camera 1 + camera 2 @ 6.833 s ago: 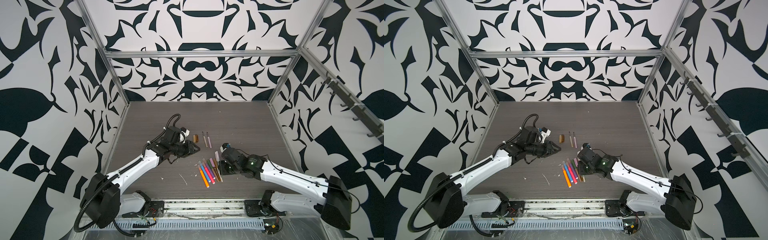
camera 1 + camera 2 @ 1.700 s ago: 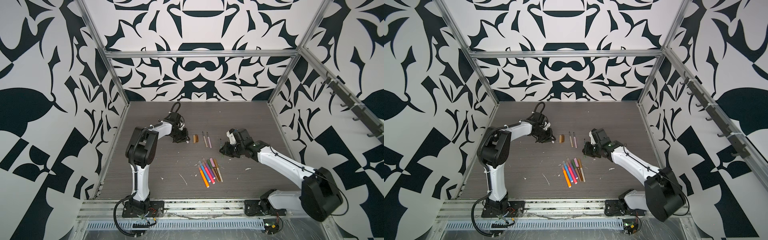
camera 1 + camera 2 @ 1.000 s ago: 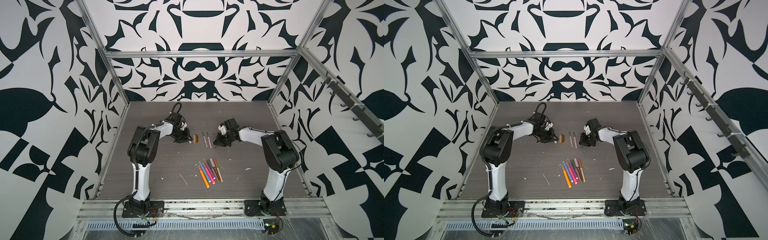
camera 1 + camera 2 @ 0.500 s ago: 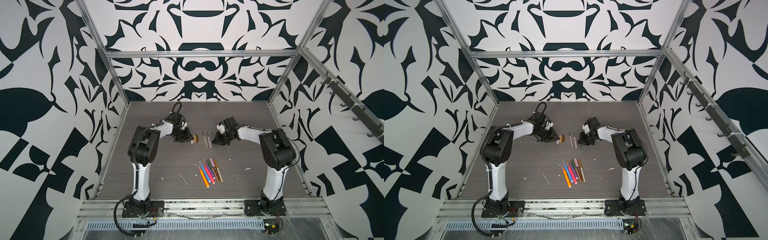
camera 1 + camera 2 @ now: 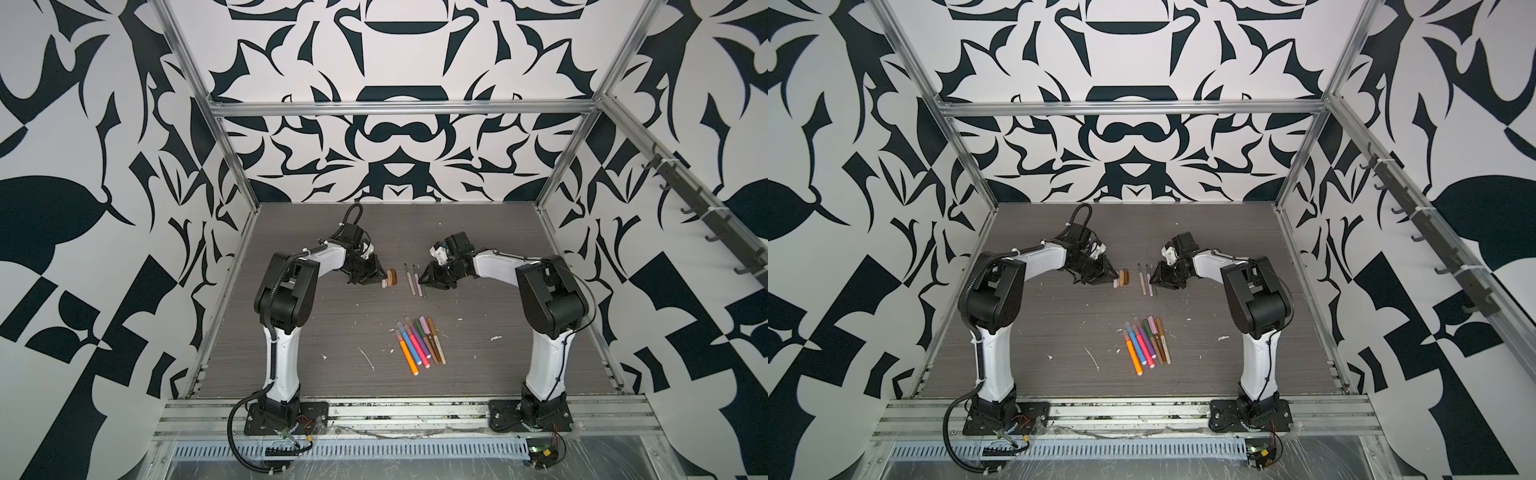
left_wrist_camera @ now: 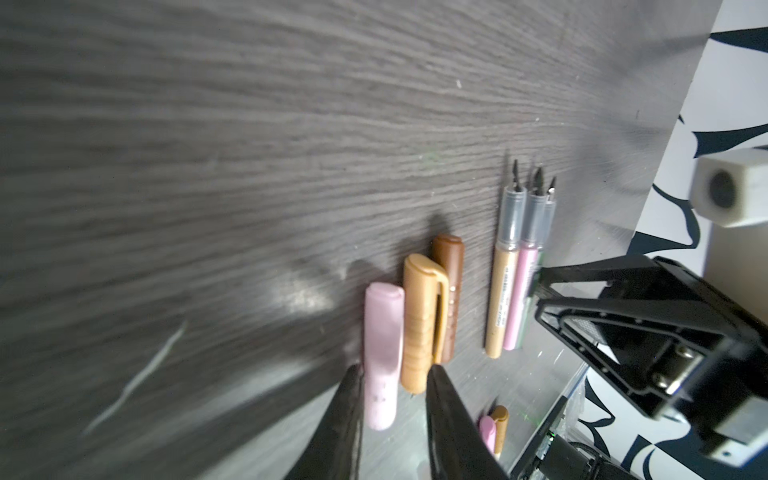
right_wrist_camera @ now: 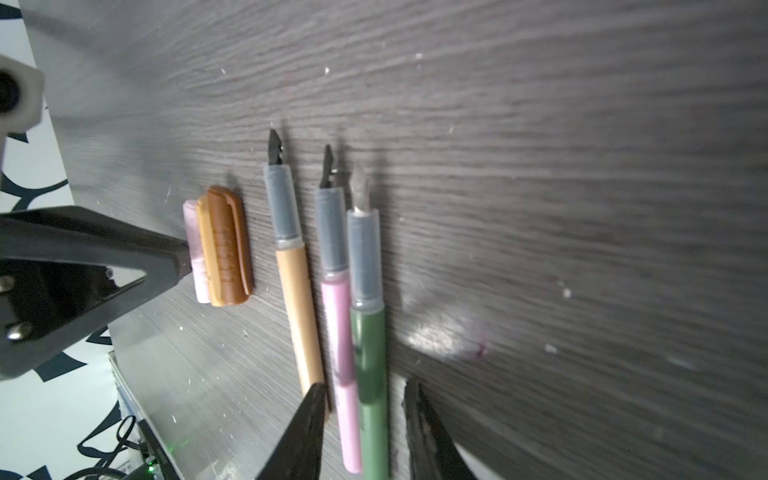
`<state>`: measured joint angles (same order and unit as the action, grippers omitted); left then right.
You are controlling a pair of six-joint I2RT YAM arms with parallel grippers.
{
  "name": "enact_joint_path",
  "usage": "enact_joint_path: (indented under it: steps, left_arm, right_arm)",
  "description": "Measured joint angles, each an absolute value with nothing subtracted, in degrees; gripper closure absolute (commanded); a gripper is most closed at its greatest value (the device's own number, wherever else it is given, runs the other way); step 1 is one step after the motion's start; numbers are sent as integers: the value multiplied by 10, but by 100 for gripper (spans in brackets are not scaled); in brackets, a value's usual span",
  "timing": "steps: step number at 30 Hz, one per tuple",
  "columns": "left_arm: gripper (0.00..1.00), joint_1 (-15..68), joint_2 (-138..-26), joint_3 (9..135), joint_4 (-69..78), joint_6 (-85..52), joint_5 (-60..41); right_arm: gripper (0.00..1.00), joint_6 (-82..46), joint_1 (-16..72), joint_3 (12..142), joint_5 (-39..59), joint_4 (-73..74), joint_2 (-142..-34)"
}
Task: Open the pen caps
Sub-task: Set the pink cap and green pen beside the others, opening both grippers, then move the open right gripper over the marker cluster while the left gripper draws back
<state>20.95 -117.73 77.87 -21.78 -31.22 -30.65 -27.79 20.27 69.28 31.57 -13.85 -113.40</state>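
We list left gripper [image 6: 392, 370], jaws apart astride pink cap [image 6: 382, 332]; right gripper [image 7: 365, 382], jaws apart astride pink pen [image 7: 338, 316] and green pen [image 7: 368, 353], both uncapped.

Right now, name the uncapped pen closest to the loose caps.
The tan pen; the pink pen and green pen lie beyond it, farther from the caps.

Bright, even overhead light; wrist views soft at the edges.
In both top views the dark grey wood-grain tabletop [image 5: 478, 365] is evenly lit. In the left wrist view a pale glare patch lies near the pale pink plastic pen cap [image 6: 381, 332], a soft shadow edges it, and the left gripper [image 6: 392, 370] is out of focus. In the right wrist view glare sits beside the green pen barrel [image 7: 370, 353], the grain smears outward, and the right gripper [image 7: 365, 384] blurs.
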Motion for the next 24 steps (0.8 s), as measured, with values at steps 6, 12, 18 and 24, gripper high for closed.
enact_joint_path:
  steps: [6,12,18,24]
  left_arm:
    - [71,209,-1091,727,-209,-332,-308]
    - [71,209,-1002,660,-204,-343,-310]
    - [71,209,-909,572,-204,-351,-308]
    - [69,210,-781,483,-164,-382,-300]
  right_arm:
    - [61,-279,203,691,318,-136,-1131]
    - [61,-279,203,658,307,-139,-1097]
    - [62,-280,215,572,255,-165,-974]
    - [64,-290,331,469,134,-216,-821]
